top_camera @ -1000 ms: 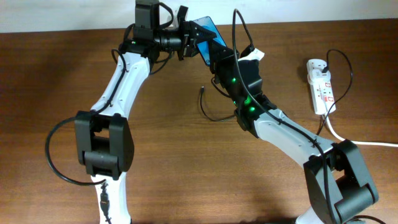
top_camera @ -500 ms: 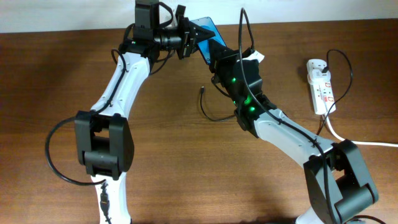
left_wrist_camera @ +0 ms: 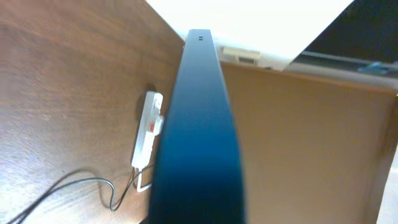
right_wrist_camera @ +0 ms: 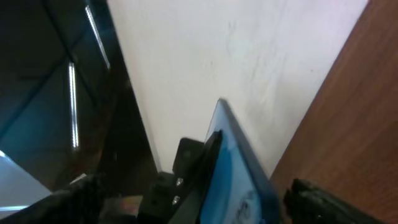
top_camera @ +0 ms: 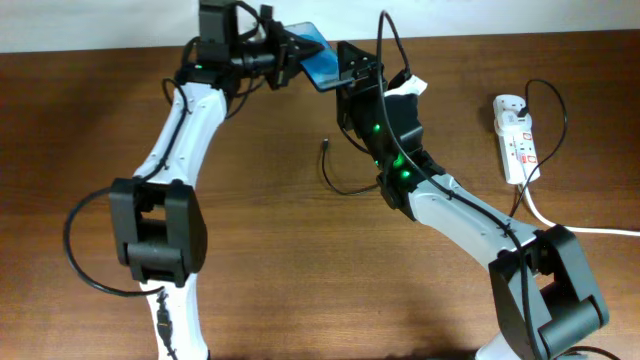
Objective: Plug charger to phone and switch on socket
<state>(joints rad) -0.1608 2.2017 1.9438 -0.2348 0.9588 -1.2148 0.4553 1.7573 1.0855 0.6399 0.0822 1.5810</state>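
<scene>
The phone (top_camera: 318,63), with its bright blue screen, is held up off the table at the far edge, and my left gripper (top_camera: 288,50) is shut on its left end. In the left wrist view the phone (left_wrist_camera: 200,130) runs edge-on up the middle and hides the fingers. My right gripper (top_camera: 352,64) stands open just right of the phone; in its wrist view the blue screen (right_wrist_camera: 242,183) sits between its wide-spread fingers (right_wrist_camera: 329,202). The charger cable (top_camera: 345,187) loops on the table with its tip (top_camera: 327,145) lying free. The socket (top_camera: 514,135) lies far right.
A thick white cord (top_camera: 560,225) runs from the socket toward the right edge. A black plug cable (top_camera: 552,110) arcs over the strip. The socket (left_wrist_camera: 149,130) and thin cable (left_wrist_camera: 93,183) also show in the left wrist view. The wall borders the table's far edge.
My right gripper has opened and let go of the phone. The left arm has shifted left and a little back, carrying the phone with it.
</scene>
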